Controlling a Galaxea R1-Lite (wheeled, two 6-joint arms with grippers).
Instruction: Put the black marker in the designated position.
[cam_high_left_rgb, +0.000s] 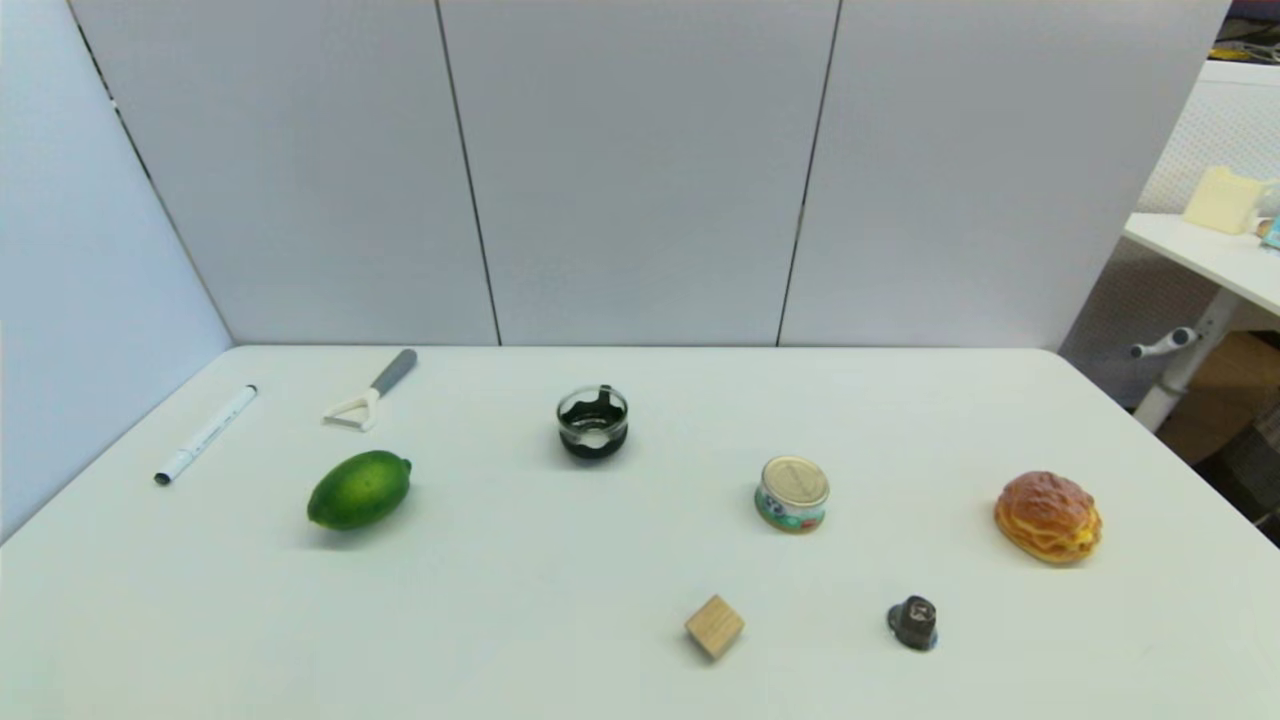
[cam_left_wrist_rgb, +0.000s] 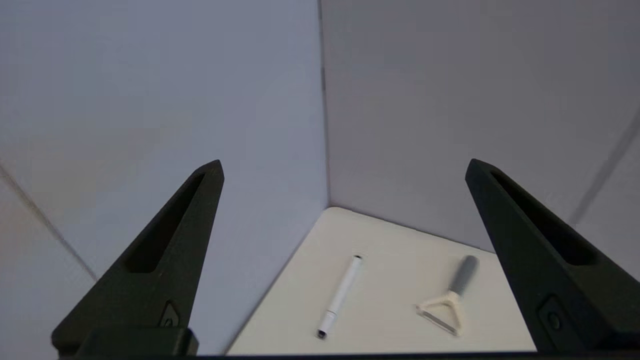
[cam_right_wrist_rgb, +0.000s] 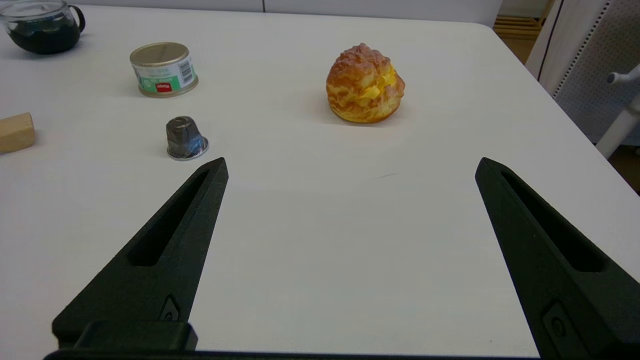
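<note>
Head view shows the marker (cam_high_left_rgb: 205, 435) lying at the surface's (cam_high_left_rgb: 560, 590) far left beside the peeler (cam_high_left_rgb: 370, 392), best approached crosswise by the wide-open, empty left pincer (cam_left_wrist_rgb: 345, 167).

Black marker (cam_high_left_rgb: 205, 435): slim white barrel, small dark tip at each end, faint dark print along its length. Lies flat on the white table, untouched, at the far left near the left wall panel. Axis diagonal: 1 end toward the back wall, the other toward the robot and further left. In the left wrist view the marker (cam_left_wrist_rgb: 340, 297) rests free, nothing on it.
</note>
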